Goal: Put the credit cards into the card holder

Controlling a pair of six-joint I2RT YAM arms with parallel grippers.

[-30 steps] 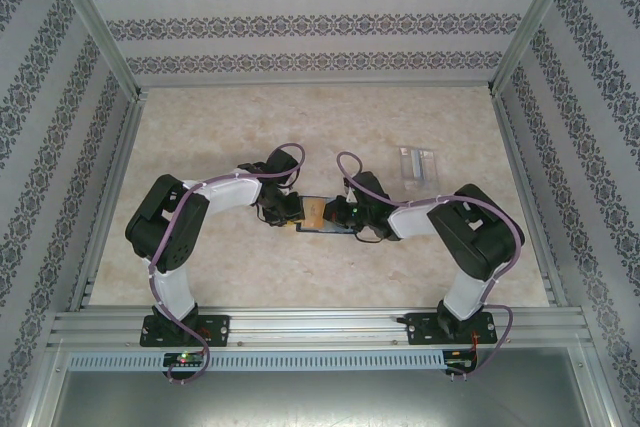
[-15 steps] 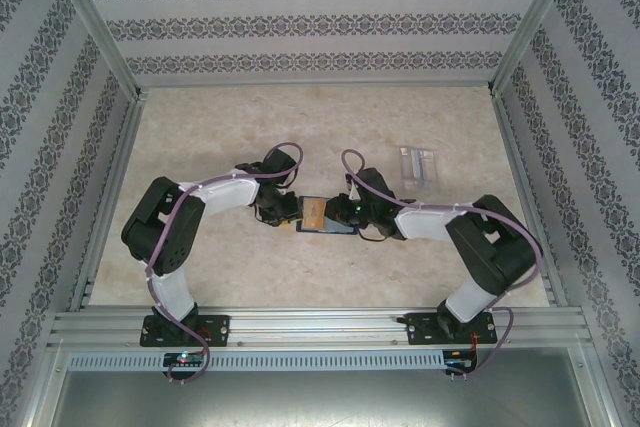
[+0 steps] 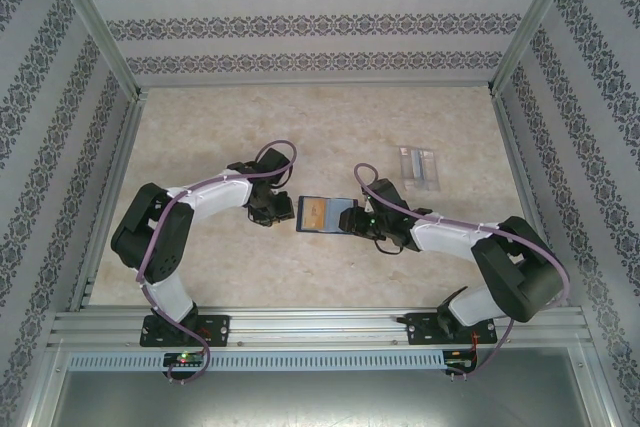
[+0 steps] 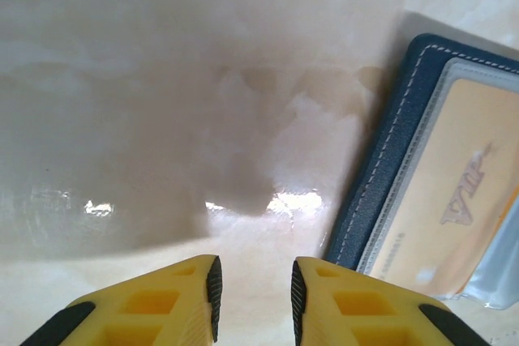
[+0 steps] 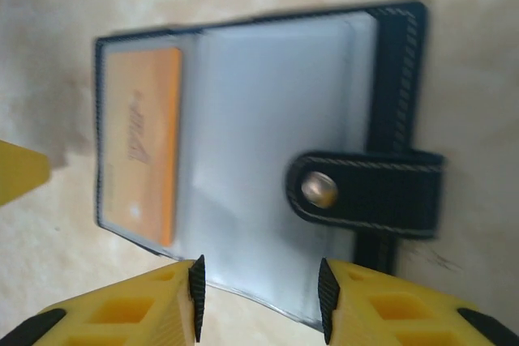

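Observation:
The card holder [image 3: 326, 215] lies open and flat on the table between my two grippers. Its navy stitched edge [image 4: 397, 151] is at the right of the left wrist view. An orange-yellow credit card [image 3: 313, 215] sits in its left half, under a clear sleeve [image 4: 458, 192] [image 5: 146, 147]. The right half is a pale grey-blue sleeve [image 5: 268, 135] with the snap tab [image 5: 365, 192] folded over it. My left gripper [image 3: 281, 210] [image 4: 253, 297] is open just left of the wallet, over bare table. My right gripper [image 3: 354, 220] [image 5: 259, 297] is open at the wallet's right edge, holding nothing.
A clear plastic box [image 3: 418, 165] stands at the back right, apart from both arms. Patterned walls and metal frame posts [image 3: 110, 197] close in the table on three sides. Purple cables loop over both wrists.
Both grippers have opened and drawn back from the card holder, the left one leftward, the right one rightward. The wallet, partly covered by them before, now shows more fully.

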